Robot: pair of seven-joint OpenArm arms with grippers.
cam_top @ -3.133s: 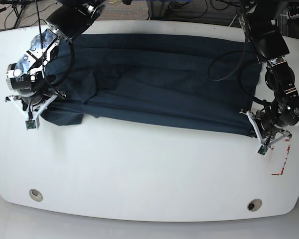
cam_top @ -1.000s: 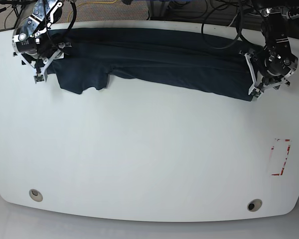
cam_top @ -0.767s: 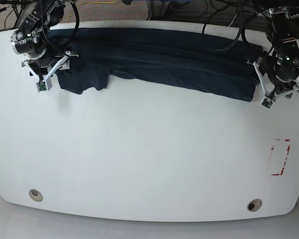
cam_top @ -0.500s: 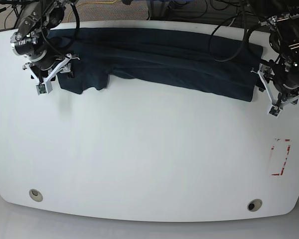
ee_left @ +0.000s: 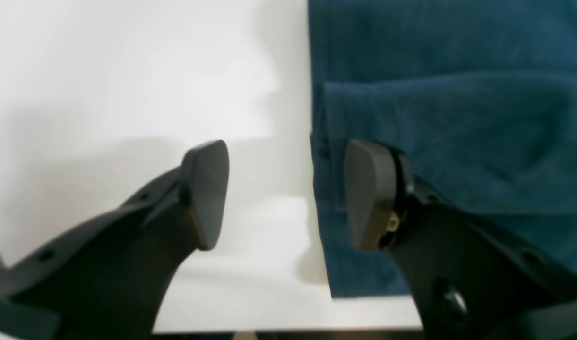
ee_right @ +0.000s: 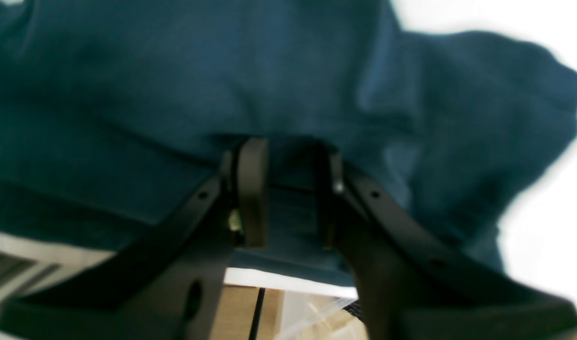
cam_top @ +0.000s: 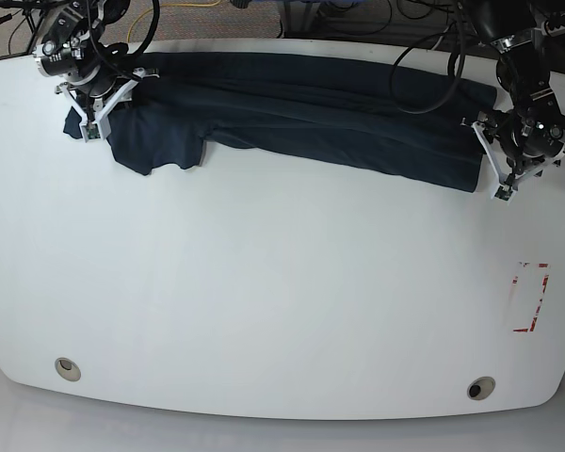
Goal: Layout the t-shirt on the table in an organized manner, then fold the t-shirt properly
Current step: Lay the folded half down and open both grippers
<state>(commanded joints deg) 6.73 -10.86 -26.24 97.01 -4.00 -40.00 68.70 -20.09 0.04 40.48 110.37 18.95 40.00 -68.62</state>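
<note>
I see the dark navy-blue soft fabric t-shirt (cam_top: 311,104) lying in a long strip, folded over in layers, along the far side of the large glossy white bench (cam_top: 282,301) with curved edges. Its lower border runs at a slant in the base view, and near the right arm a rumpled part spreads out from the strip toward the middle of the bench.

The left black metal pincer (ee_left: 288,196) is open, at one end of the t-shirt. In the left wrist view, one of its fingers is over the edge of the cloth and the other is over the white surface, so the border of the fabric passes between them. A folded layer lies there on top of another layer.

The right black metal pincer (ee_right: 288,193) is also open, with both fingers over the cloth near the other end. Creases pass between these fingers. I cannot tell if the finger ends touch the fabric.

Nearer to me, the bench has two round grey grommet holes (cam_top: 481,388), and a red-white tape rectangle (cam_top: 529,298) is on the left arm's side.
</note>
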